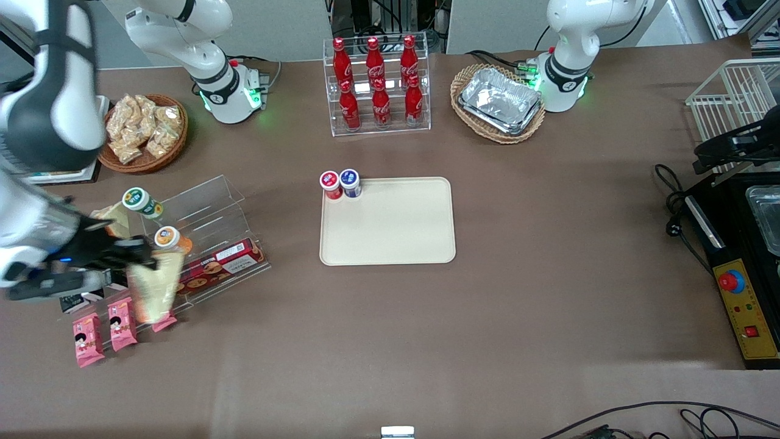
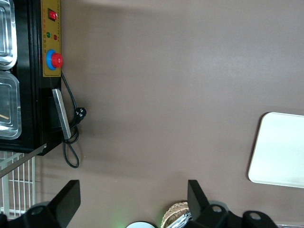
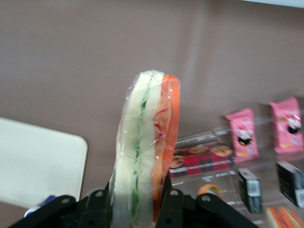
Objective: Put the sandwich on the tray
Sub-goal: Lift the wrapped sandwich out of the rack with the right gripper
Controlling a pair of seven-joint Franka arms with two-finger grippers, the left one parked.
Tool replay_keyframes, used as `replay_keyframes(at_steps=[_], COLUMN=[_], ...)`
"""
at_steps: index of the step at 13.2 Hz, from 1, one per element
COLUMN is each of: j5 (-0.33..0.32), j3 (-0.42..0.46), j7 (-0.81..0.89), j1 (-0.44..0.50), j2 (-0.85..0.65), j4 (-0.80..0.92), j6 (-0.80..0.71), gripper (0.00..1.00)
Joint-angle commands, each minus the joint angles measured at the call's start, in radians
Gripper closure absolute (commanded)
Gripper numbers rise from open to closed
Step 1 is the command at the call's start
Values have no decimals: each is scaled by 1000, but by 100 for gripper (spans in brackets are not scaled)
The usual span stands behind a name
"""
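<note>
My right gripper (image 1: 135, 256) is shut on the sandwich (image 1: 156, 288), a thin wedge in clear wrap with white bread and orange-red and green stripes. It hangs above the clear acrylic shelf (image 1: 201, 210) at the working arm's end of the table. In the right wrist view the sandwich (image 3: 147, 142) stands on edge between the fingers of the gripper (image 3: 137, 206). The beige tray (image 1: 396, 228) lies flat at mid-table, well apart from the gripper. Parts of the tray also show in the wrist views (image 3: 38, 161) (image 2: 280, 152).
Two small capped jars, red (image 1: 331, 183) and blue (image 1: 350, 182), stand on the tray's corner farthest from the camera. The shelf holds a cookie box (image 1: 222, 262), two bottles (image 1: 141, 202) and pink packs (image 1: 88, 339). A cola rack (image 1: 376, 82), foil-tray basket (image 1: 499, 102) and snack basket (image 1: 143, 131) stand farther back.
</note>
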Motion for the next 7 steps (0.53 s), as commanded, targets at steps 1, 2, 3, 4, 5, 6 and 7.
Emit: replay_keyframes(at_steps=[1, 2, 3, 4, 5, 6, 7], j5=[-16, -61, -113, -167, -218, -244, -247], j3=[-16, -16, -18, -18, -16, -18, -16], j7=[-135, -156, -162, -161, -166, -167, -178], j1=[156, 223, 310, 381, 447, 492, 521], j2=[-8, -7, -2, 4, 16, 34, 56], j4=[-1, -5, -7, -8, -8, -8, -12], j6=[-34, -35, -29, -22, -21, -15, 0], gripper=[63, 63, 63, 63, 63, 63, 63])
